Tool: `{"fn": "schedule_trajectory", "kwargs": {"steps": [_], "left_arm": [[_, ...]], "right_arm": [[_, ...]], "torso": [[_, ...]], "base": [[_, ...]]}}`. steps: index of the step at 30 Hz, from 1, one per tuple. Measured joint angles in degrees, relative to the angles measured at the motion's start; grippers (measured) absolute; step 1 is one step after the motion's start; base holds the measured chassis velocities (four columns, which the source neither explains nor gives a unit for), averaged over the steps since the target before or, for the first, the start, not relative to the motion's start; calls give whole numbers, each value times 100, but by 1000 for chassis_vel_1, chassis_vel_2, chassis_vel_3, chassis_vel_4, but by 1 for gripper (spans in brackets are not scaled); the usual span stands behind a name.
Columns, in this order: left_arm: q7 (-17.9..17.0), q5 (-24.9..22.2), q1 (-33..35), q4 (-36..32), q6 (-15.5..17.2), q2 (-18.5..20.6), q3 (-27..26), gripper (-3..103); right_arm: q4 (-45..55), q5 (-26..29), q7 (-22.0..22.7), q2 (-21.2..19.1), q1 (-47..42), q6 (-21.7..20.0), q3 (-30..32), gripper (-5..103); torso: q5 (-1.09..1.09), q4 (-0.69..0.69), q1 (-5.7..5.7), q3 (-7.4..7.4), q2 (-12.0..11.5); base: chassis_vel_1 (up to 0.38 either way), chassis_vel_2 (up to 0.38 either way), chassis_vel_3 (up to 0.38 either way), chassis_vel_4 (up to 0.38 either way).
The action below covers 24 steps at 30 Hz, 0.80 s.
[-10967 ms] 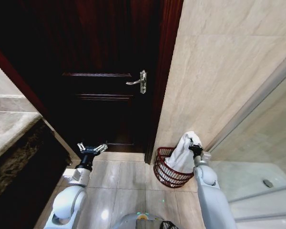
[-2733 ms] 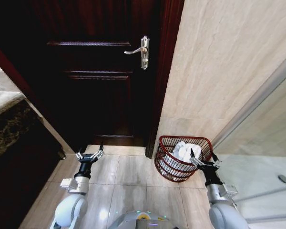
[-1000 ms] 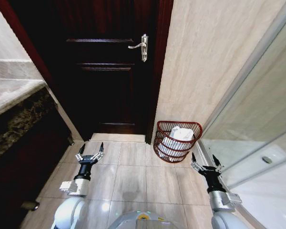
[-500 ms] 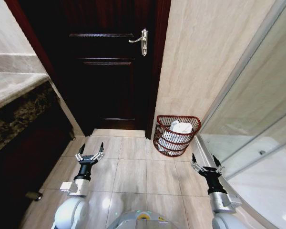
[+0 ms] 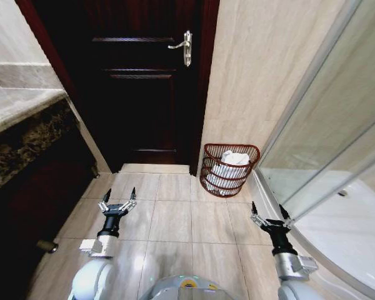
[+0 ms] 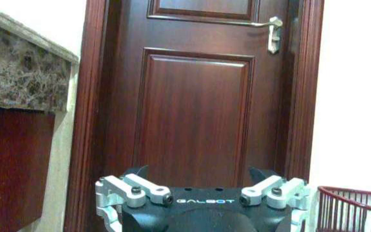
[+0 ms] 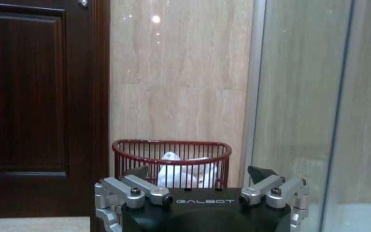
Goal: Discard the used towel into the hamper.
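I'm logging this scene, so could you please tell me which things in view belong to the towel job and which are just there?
Job:
- hamper
- towel inside it
- right pincer, open
- left pincer, open

Just there:
- door
- marble counter
- glass screen

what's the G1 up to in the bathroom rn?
Nothing is in hand right now. The white towel lies inside the red hamper, which stands on the floor against the tiled wall between the dark door and the glass shower screen. The left gripper and right gripper both hover low over the floor tiles, fingers spread and empty, well short of the hamper.
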Motion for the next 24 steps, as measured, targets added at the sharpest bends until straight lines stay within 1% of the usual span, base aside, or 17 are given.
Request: {"fn": "schedule_trajectory", "kwargs": {"steps": [2,6,14,16,21,24], "left_arm": [[0,-2,1,1,-5,0,-3,100],[0,-10,11,2,-21,0,-8,100],[-5,-20,10,8,-37,-14,-13,100],[-8,-26,12,8,-40,-14,-18,100],[-13,-25,4,41,-62,-14,-19,100],[-21,89,-16,81,-69,-27,-26,100]], "right_arm": [[4,-3,0,2,-1,1,0,100],[24,-7,1,5,-10,3,0,100],[23,-7,7,-4,-33,32,1,100],[7,-7,9,-4,-35,50,2,100],[-31,-8,58,18,-30,121,-7,100],[-48,-6,115,34,-22,139,-8,100]], "torso": [[-1,0,-4,-16,-20],[-2,0,-35,-104,-140],[-1,0,-75,-203,-277],[-2,0,-89,-263,-353],[-2,0,-108,-322,-428],[-1,0,-108,-350,-456]], "base": [[69,-90,-58,48],[71,-75,-88,62],[77,-90,-101,74],[73,-111,-89,63],[55,-84,-67,61],[11,-12,-15,18]]}}
